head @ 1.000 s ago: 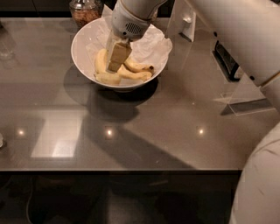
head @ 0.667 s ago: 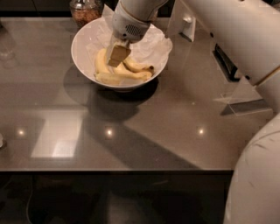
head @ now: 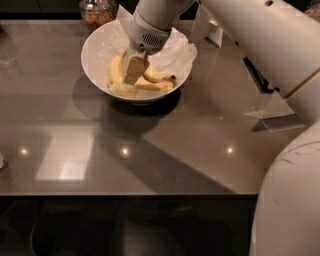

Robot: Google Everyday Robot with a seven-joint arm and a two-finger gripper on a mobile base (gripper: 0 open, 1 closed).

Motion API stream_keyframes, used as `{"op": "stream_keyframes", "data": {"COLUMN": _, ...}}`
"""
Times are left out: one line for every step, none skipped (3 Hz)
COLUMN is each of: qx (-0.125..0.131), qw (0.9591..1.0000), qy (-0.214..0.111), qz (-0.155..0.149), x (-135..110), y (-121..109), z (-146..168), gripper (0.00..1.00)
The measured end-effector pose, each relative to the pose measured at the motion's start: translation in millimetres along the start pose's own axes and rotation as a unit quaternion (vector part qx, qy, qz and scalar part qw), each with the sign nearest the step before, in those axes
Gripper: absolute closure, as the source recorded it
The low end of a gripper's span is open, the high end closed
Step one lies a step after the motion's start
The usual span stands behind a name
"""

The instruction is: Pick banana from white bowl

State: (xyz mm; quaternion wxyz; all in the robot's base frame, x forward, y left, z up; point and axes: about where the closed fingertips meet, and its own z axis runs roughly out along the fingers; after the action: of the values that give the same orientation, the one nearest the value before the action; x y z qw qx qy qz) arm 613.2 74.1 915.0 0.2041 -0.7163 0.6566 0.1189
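The large white bowl (head: 93,47) stands at the back of the grey table, lined with crumpled white paper (head: 176,50). Several yellow bananas (head: 159,78) lie in its bottom. My gripper (head: 133,71) reaches down from the white arm into the middle of the bowl. Its beige tip rests among the bananas and hides part of them. I cannot see whether it has hold of a banana.
A glass jar (head: 96,13) with brown contents stands just behind the bowl on the left. A clear plastic stand (head: 274,112) is at the right of the table (head: 165,160). My white arm and body fill the right side.
The gripper has stayed in the bowl among the bananas. The arm has shifted only slightly.
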Motion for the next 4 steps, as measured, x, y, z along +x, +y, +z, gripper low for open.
{"op": "stream_keyframes", "data": {"qx": -0.005, "qw": 1.0000, "qy": 0.000, "qz": 0.005, "x": 1.5, "y": 2.4, "z": 2.9, "gripper": 0.47}}
{"op": "stream_keyframes", "data": {"qx": -0.009, "qw": 0.9999, "qy": 0.001, "qz": 0.009, "x": 3.6, "y": 3.8, "z": 5.4, "gripper": 0.49}}
{"op": "stream_keyframes", "data": {"qx": -0.013, "qw": 0.9998, "qy": 0.003, "qz": 0.017, "x": 8.6, "y": 5.3, "z": 9.7, "gripper": 0.50}}
{"op": "stream_keyframes", "data": {"qx": -0.018, "qw": 0.9996, "qy": 0.005, "qz": 0.023, "x": 13.0, "y": 6.0, "z": 15.0, "gripper": 0.49}}
